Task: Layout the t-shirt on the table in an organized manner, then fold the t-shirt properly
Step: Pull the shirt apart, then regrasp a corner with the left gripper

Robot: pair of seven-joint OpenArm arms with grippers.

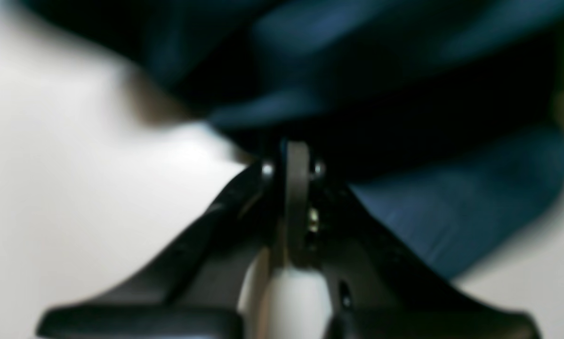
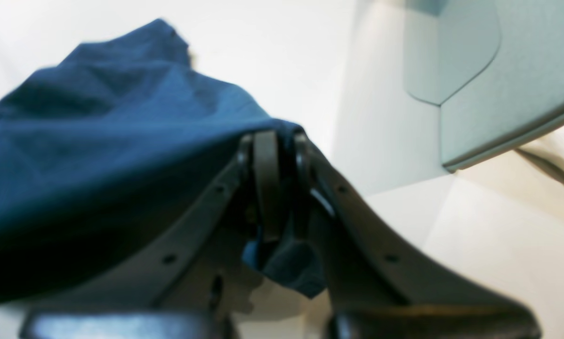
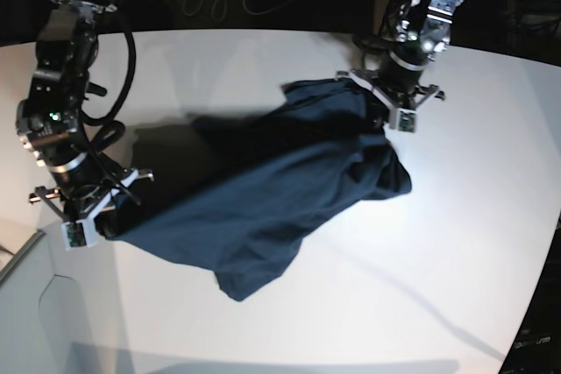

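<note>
Navy cotton, the t-shirt (image 3: 280, 190) lies slack between two black grippers, partly lifted off the white table (image 3: 456, 251). From the base camera, the right gripper (image 3: 98, 214) has pinched one edge of the cloth, and the fabric runs away from it toward the other arm. Its wrist camera shows the jaws pressed together on a fold, with a small tuft of blue poking out below the fingertips (image 2: 268, 188). The left gripper (image 3: 386, 104) has its jaws closed on the opposite edge; in its blurred wrist view the dark shirt bunches just beyond the tips and to one side. Between the grippers the middle sags in loose folds, its lowest part on the tabletop.
</note>
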